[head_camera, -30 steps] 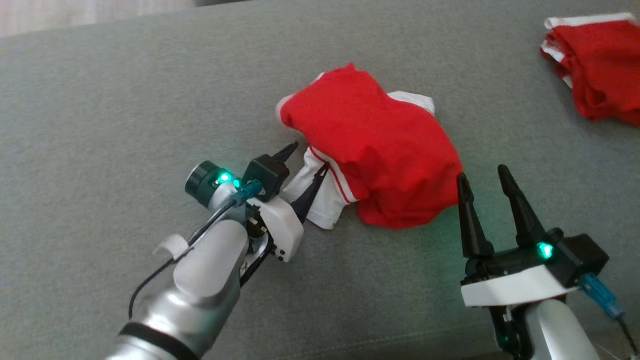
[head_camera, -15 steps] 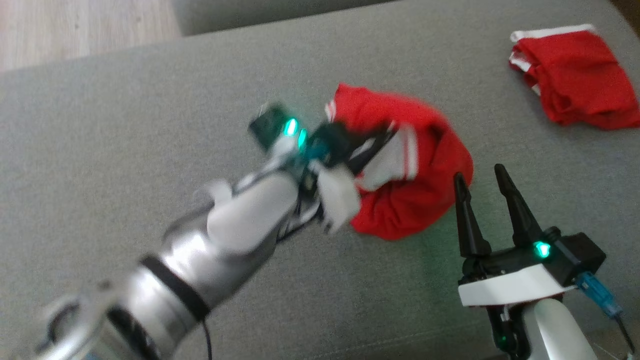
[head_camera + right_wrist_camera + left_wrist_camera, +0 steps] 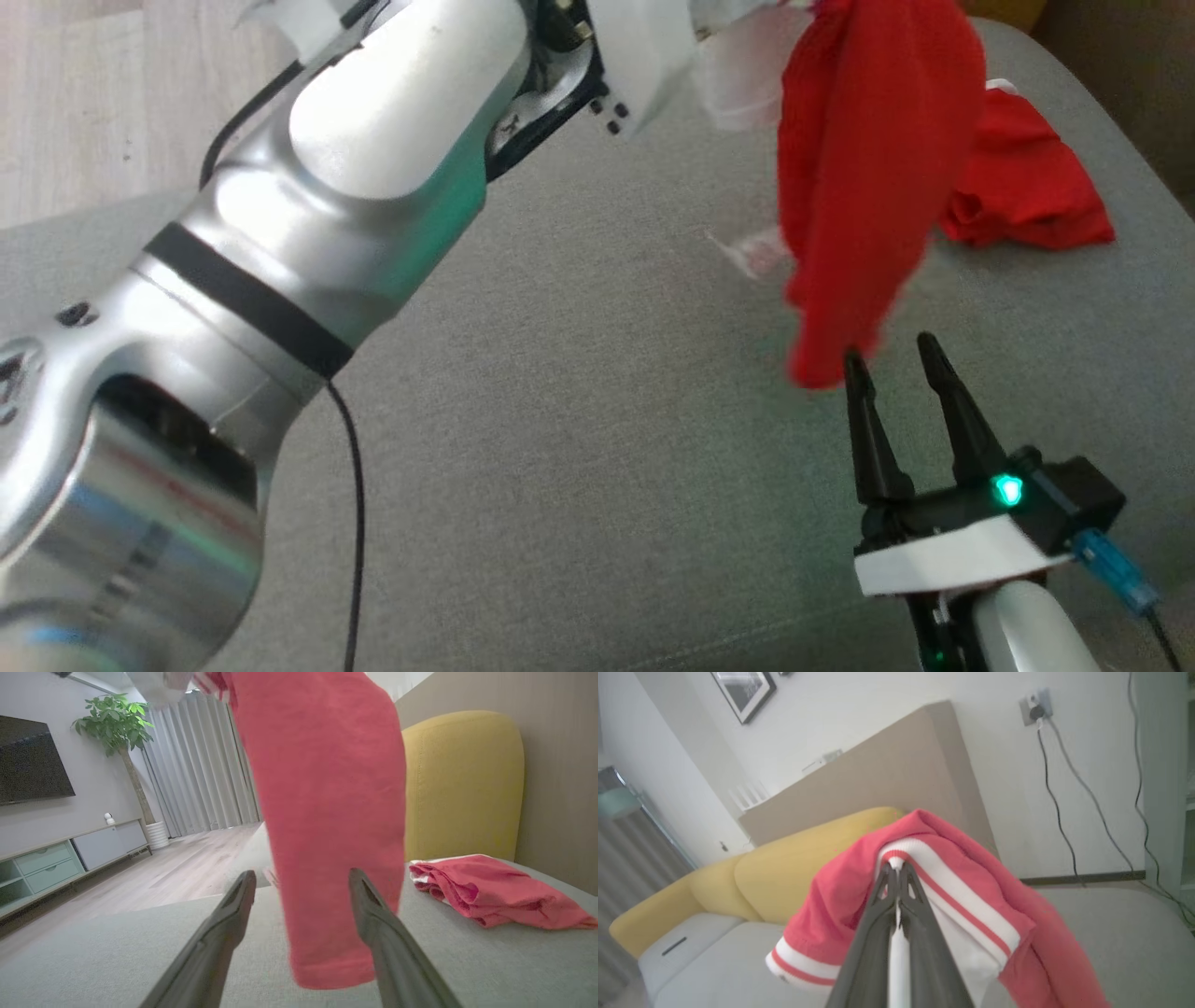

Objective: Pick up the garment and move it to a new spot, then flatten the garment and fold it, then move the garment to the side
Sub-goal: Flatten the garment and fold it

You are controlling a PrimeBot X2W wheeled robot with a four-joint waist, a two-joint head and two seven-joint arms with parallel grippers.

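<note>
The garment [image 3: 868,168] is red with white, red-striped trim, and it hangs in the air from the top of the head view. My left gripper [image 3: 896,870] is shut on the garment's white trim [image 3: 952,891]; in the head view its fingertips are cut off by the top edge and the pale forearm [image 3: 392,159] slants up. The garment [image 3: 322,812] dangles just beyond my right gripper [image 3: 301,877], whose fingers stand open and hold nothing. In the head view my right gripper [image 3: 887,359] sits low on the right with the cloth's lower end just above its tips.
A second red garment [image 3: 1022,187] lies crumpled at the far right of the grey cushion [image 3: 560,448]. A yellow backrest [image 3: 462,784] rises behind it. Wooden floor [image 3: 75,103] lies beyond the cushion's far left edge. A black cable [image 3: 350,523] hangs from my left arm.
My left gripper closed on the garment's white trim and raised it off the cushion, so it now hangs. The camera has shifted. My right gripper stayed open.
</note>
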